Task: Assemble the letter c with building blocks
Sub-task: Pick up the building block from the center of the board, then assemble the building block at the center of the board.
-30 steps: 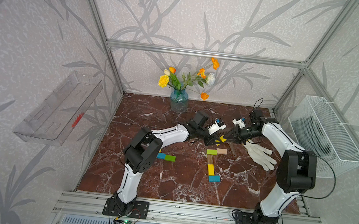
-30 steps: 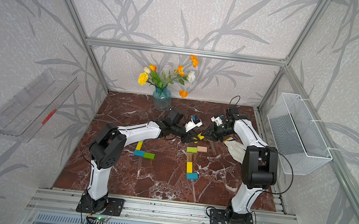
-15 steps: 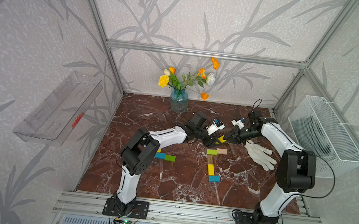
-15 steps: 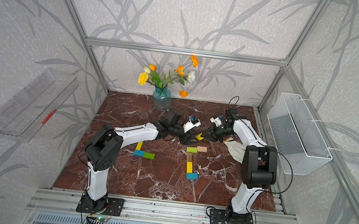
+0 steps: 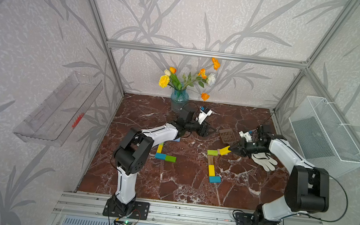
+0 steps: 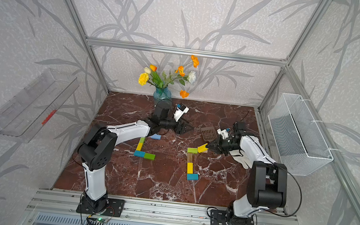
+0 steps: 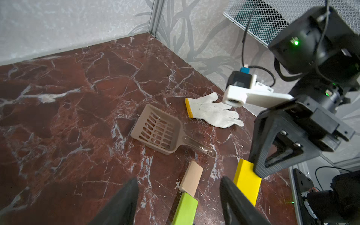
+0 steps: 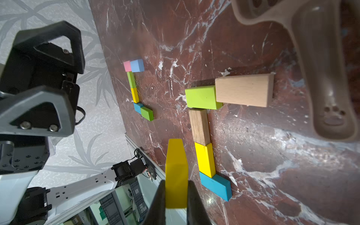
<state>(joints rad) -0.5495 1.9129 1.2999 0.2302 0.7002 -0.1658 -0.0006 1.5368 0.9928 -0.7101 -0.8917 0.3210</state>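
Two groups of building blocks lie flat on the marble bench. Toward the left edge, beneath the left arm, sits one group: a pink block and a light blue block side by side at the far end, then a lime block and a yellow block in line, ending at a teal block with a green block beside it toward the centre. Left fingers hang released, spread wide with nothing between them, above the bench toward the back edge. Near the centre lies the second group: a lime green block touching a tan block at its right end, a brown wood block running toward the front edge, then a yellow block and a teal block turned toward the right. Behind the tan block rests a brown slotted scoop. Right fingers are clenched on another yellow block, tilted above the tan block, just beside the lime green one. A white glove lies under the right arm near the right edge.
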